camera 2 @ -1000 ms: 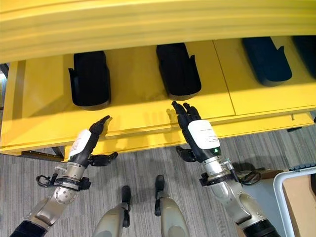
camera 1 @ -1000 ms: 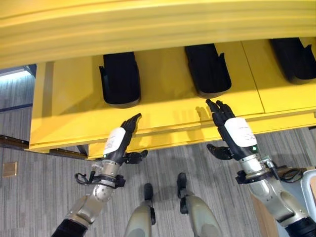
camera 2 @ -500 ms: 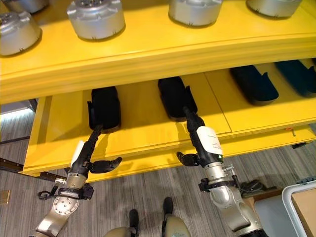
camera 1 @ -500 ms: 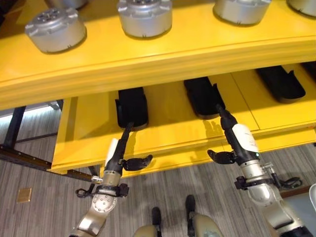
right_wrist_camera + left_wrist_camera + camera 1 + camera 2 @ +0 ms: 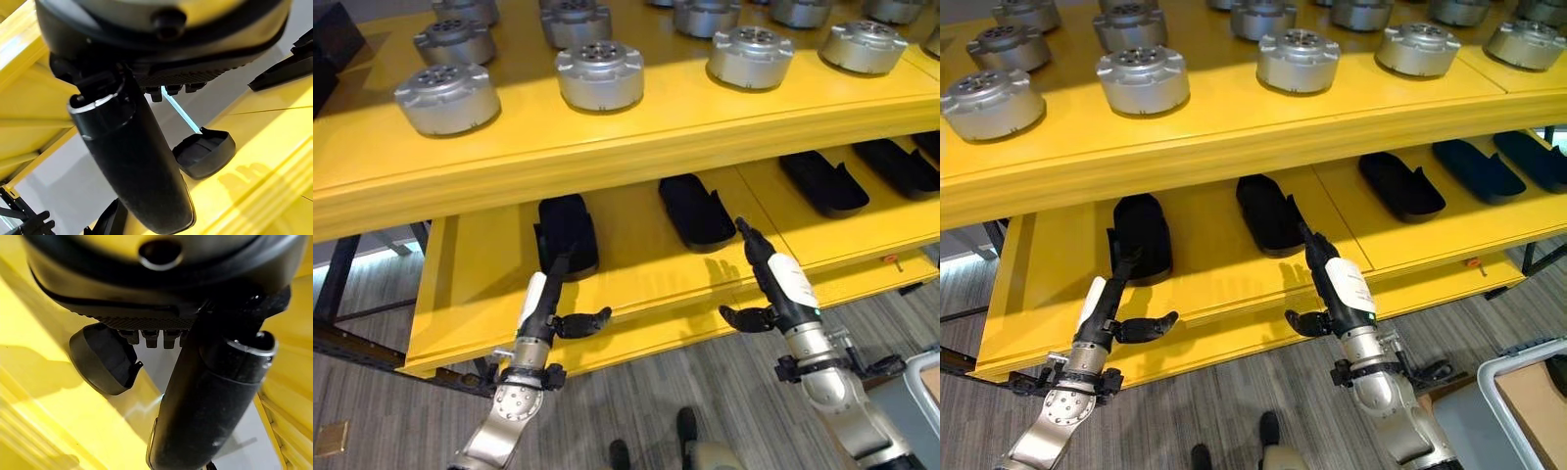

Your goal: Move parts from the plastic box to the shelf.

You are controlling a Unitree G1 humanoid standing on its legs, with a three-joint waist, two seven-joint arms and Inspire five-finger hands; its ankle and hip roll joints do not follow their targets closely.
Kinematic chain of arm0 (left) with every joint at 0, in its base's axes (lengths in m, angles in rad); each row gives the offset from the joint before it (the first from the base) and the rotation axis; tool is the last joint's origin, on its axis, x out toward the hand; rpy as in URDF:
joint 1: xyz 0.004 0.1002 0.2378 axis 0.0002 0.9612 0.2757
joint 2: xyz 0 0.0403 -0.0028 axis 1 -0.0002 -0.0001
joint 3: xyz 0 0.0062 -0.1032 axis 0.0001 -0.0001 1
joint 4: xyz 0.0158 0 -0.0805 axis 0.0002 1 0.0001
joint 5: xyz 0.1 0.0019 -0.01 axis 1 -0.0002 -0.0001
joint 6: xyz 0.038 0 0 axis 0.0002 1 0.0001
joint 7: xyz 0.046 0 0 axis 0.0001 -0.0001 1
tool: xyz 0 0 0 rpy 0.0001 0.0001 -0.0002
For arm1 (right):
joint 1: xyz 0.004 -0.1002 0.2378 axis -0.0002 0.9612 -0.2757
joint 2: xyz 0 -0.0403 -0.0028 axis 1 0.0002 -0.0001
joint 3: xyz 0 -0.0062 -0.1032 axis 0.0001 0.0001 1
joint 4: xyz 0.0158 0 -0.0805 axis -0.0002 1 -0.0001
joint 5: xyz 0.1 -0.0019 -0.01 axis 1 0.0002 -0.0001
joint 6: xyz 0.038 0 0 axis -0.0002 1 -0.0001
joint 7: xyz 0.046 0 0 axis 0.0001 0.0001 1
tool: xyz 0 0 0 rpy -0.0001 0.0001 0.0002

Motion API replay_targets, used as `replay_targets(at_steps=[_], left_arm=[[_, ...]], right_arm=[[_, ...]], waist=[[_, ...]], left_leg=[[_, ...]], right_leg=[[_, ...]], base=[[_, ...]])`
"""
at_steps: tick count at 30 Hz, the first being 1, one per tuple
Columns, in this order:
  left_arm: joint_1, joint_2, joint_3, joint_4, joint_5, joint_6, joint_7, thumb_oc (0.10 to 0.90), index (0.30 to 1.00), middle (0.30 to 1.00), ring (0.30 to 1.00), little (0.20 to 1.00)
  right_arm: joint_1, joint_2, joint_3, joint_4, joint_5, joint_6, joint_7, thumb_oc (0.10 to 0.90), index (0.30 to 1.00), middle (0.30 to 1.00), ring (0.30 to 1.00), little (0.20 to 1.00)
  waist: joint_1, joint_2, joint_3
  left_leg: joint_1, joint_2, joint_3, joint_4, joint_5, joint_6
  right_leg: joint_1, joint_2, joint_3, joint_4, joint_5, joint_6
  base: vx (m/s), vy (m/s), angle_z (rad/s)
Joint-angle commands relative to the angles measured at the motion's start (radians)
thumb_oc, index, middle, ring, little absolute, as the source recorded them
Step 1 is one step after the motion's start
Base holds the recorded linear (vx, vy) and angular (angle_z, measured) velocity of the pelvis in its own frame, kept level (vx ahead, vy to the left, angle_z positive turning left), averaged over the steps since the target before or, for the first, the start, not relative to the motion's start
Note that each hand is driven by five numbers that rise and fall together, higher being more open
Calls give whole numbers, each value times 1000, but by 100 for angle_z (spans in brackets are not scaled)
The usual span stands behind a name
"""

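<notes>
I see the left hand [image 5: 540, 299] and right hand [image 5: 773, 279] with fingers straight, empty, over the yellow metal shelf's [image 5: 636, 279] lower-board front edge, near black moulded trays [image 5: 566, 233].

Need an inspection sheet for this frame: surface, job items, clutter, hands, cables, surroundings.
Surface: yellow shelf, upper and lower tiers, both loaded.
Job's things: silver round parts in rows on the upper tier; black trays spaced along the lower tier. Plastic box: partly seen at the robot's right, cardboard in it.
Clutter: nothing seen.
Robot hands: left robot hand open, fingers straight, tips at the leftmost black tray, holding nothing; right robot hand open, fingers straight, tips by the second tray, holding nothing.
Cables: nothing seen beyond the robot's own.
Surroundings: grey striped floor; white-rimmed container at the robot's right.
</notes>
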Motion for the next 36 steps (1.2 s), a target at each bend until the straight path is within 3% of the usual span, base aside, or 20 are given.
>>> replay_targets(at_steps=[1,2,3,5,7,8,9,11,12,14,18,25,27,31,32,33,34,35,36], left_arm=[[-78,39,30,-38,25,-62,72,900,1000,1000,1000,1000],[-82,39,38,-35,18,-59,84,900,1000,1000,1000,1000],[-90,43,45,-32,18,-55,92,900,1000,1000,1000,1000],[-96,46,58,-29,20,-50,108,900,1000,1000,1000,1000],[-91,46,57,-25,18,-50,104,900,1000,1000,1000,1000],[-84,46,56,-24,17,-51,100,900,1000,1000,1000,1000],[-77,49,54,-14,17,-47,90,900,1000,1000,1000,1000],[-65,52,63,-15,10,-45,91,900,1000,1000,1000,1000],[-39,49,83,-11,6,-49,87,900,1000,1000,1000,1000],[-23,45,96,-6,4,-47,84,900,1000,1000,1000,1000],[-2,33,109,-9,-18,-52,75,900,1000,1000,1000,1000],[-2,2,81,-13,-22,-52,32,900,1000,1000,1000,1000],[-16,-8,63,-16,-22,-53,23,900,1000,1000,1000,1000],[-34,-22,44,-12,-9,-51,19,900,1000,1000,1000,1000],[-40,-29,43,-8,-7,-50,22,900,1000,1000,1000,1000],[-50,-44,41,-1,-26,-52,31,900,1000,1000,1000,1000],[-50,-44,41,-1,-26,-52,31,900,1000,1000,1000,1000],[-54,-52,40,-7,-37,-51,34,900,1000,1000,1000,1000],[-45,-51,45,-14,-34,-53,33,900,1000,1000,1000,1000]], right_arm=[[-73,22,-33,-74,21,-49,-49,900,1000,1000,1000,1000],[-85,27,-28,-80,18,-50,-55,900,1000,1000,1000,1000],[-102,30,-19,-79,15,-48,-58,900,1000,1000,1000,1000],[-151,30,17,-72,-2,-47,-67,900,1000,1000,1000,1000],[-167,28,29,-63,-11,-43,-65,900,1000,1000,1000,1000],[-175,30,34,-60,-15,-40,-60,900,1000,1000,1000,1000],[-178,28,23,-61,-22,-34,-55,900,1000,1000,1000,1000],[-190,28,20,-68,-21,-32,-61,900,1000,1000,1000,1000],[-174,34,15,-66,-9,-37,-60,900,1000,1000,1000,1000],[-170,27,10,-71,1,-41,-50,900,1000,1000,1000,1000],[-120,5,-22,-93,25,-53,-36,900,1000,1000,1000,1000],[-26,-7,-81,-117,68,-74,-37,900,1000,1000,1000,1000],[-1,-19,-94,-130,69,-81,-39,900,1000,1000,1000,1000],[45,-38,-128,-142,50,-88,-54,900,1000,1000,1000,1000],[50,-40,-135,-144,55,-90,-57,900,1000,1000,1000,1000],[53,-54,-148,-140,56,-91,-62,900,1000,1000,1000,1000],[53,-54,-148,-140,56,-91,-62,900,1000,1000,1000,1000],[37,-53,-144,-128,55,-88,-67,900,1000,1000,1000,1000],[33,-55,-146,-123,54,-89,-65,900,1000,1000,1000,1000]], waist=[[3,-52,-70],[13,-50,-50],[37,-46,-30],[93,-25,-6],[94,-21,2],[93,-25,4],[91,-37,-2],[106,-54,-13],[111,-70,-35],[102,-73,-51],[76,-55,-64],[5,10,-86],[-27,31,-88],[-61,45,-81],[-61,43,-71],[-50,36,-45],[-51,37,-45],[-17,20,-29],[-13,12,-30]], left_leg=[[-57,-12,-16,63,-74,19],[-58,-5,-3,68,-78,22],[-68,7,23,76,-77,23],[-90,44,85,104,-73,18],[-91,59,98,116,-78,14],[-90,69,109,126,-80,10],[-104,89,117,149,-80,0],[-125,102,141,177,-84,-11],[-128,131,160,192,-76,-31],[-123,172,164,194,-55,-57],[-108,233,172,186,-23,-92],[-34,334,212,108,74,-157],[-12,370,231,84,115,-174],[-6,416,233,100,165,-194],[-14,416,206,140,162,-187],[-72,383,100,271,165,-165],[-75,383,98,274,163,-165],[-138,258,-39,307,123,-121],[-167,196,-69,300,70,-97]], right_leg=[[-32,-143,52,64,-8,139],[-59,-143,25,100,-11,144],[-79,-167,-55,147,-19,141],[-48,-283,-301,240,-54,110],[-25,-316,-328,262,-61,101],[-21,-327,-313,270,-50,102],[-11,-340,-250,266,-24,116],[36,-353,-261,207,-4,133],[78,-309,-267,121,-38,144],[83,-262,-244,89,-55,146],[104,-198,-243,57,-96,121],[143,-73,-207,17,-154,72],[129,-31,-177,37,-176,49],[118,28,-130,43,-194,13],[116,39,-113,46,-199,2],[117,51,-82,44,-193,-17],[116,52,-84,44,-193,-17],[116,55,-39,27,-185,-29],[119,55,-19,17,-181,-26]], base=[[-171,63,-22],[-223,36,-40],[-218,19,-70],[-200,16,-122],[-95,-58,-115],[-114,-224,-57],[-118,-282,-46],[-102,-311,-58],[-14,-334,-73],[18,-344,-61],[-1,-195,-53],[20,-177,-30],[28,-173,-35],[18,-226,-31],[-13,-250,-46],[-22,-182,-76],[-32,-200,-103],[34,-111,-74],[85,-130,-47]])
